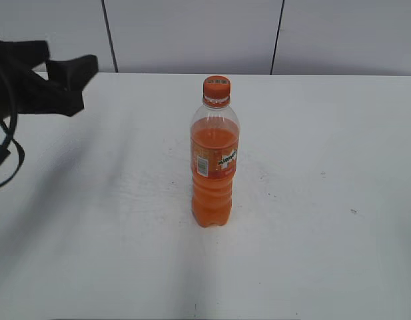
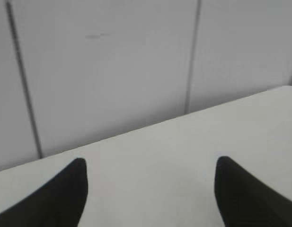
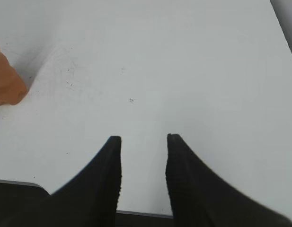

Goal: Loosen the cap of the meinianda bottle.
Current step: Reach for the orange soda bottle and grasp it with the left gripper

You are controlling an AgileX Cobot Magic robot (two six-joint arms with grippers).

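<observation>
The meinianda bottle (image 1: 215, 160) stands upright in the middle of the white table (image 1: 325, 200), holding orange drink, with an orange-and-white label band. Its orange cap (image 1: 217, 87) sits on the neck. My left gripper (image 1: 65, 83) hovers at the far left, well away from the bottle; in the left wrist view its jaws (image 2: 150, 165) are wide open and empty, facing the wall. My right gripper (image 3: 143, 139) is open and empty over bare table; the bottle's base (image 3: 6, 82) shows at that view's left edge. The right gripper is out of the exterior view.
A grey panelled wall (image 1: 192, 33) runs behind the table's far edge. Black cables (image 1: 5, 153) hang from the left arm. The table's right edge (image 3: 283, 28) shows in the right wrist view.
</observation>
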